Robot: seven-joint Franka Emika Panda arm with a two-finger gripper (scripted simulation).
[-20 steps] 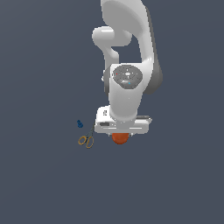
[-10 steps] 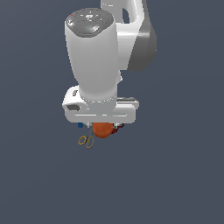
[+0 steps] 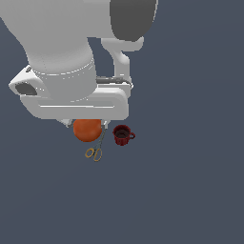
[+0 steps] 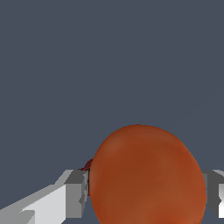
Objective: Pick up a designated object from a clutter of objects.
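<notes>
The white robot arm [image 3: 71, 62] fills the upper left of the exterior view, its broad wrist block spanning the frame's left-centre. Under it lies a plain dark grey table [image 3: 190, 181].

The orange ball [image 3: 87, 130] sits just below the lower edge of that wrist block, a little left of the frame's centre, its top hidden by the arm. In the wrist view the ball [image 4: 146, 177] bulks large in the lower middle of the frame, lodged in the gripper [image 4: 146, 192]: one grey finger [image 4: 77, 192] presses its one side and the other finger [image 4: 215, 192] meets its opposite side at the frame's lower right edge. The gripper is clamped on the ball, jaws spread about as wide as the ball.

The dark red mug [image 3: 122, 135] stands just right of the ball in the exterior view, near it but apart, handle toward the frame's right.

The yellow-handled scissors [image 3: 95, 151] lie directly below the ball, loops lowest, blades running up toward it.
</notes>
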